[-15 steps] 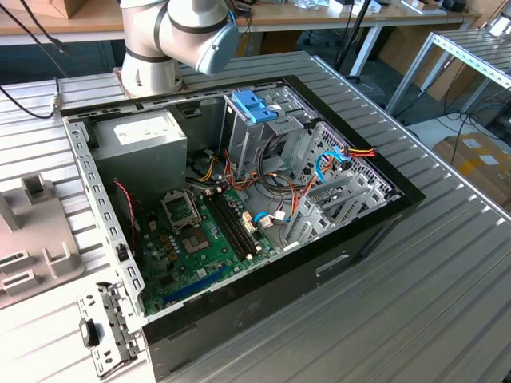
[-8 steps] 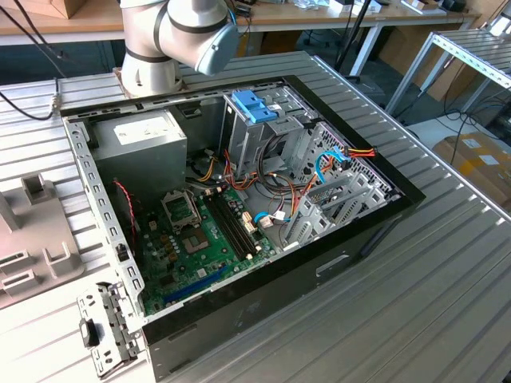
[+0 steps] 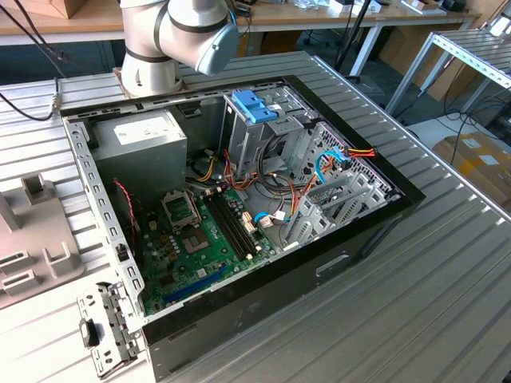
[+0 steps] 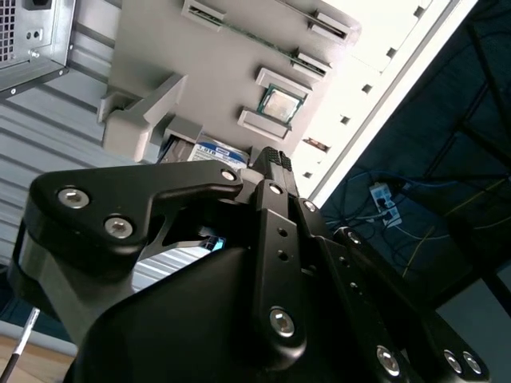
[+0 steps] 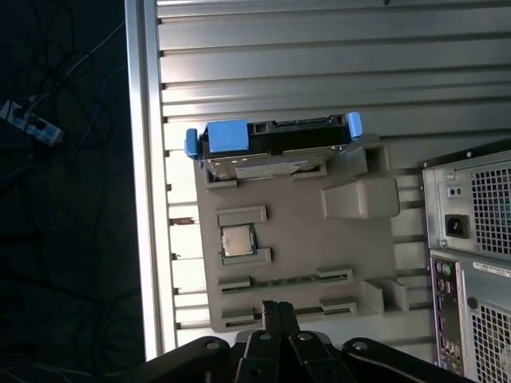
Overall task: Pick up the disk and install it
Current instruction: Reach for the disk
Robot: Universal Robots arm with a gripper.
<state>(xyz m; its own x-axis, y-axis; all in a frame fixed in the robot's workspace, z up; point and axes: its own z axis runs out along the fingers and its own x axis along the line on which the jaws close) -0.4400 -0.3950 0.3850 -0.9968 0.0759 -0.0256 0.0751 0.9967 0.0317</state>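
Nearest us, the black two-finger gripper has its fingertips pressed together on nothing, over the near edge of the flat grey plastic holder plate. Farther along the plate lies a small square silver processor chip. At the plate's far end the silver-metal disk, with its blue plastic side rails, rests in its slot, well apart from the gripper. We judge the approach goes best centred over the disk, jaws spread wider than its body and clear of the rails.
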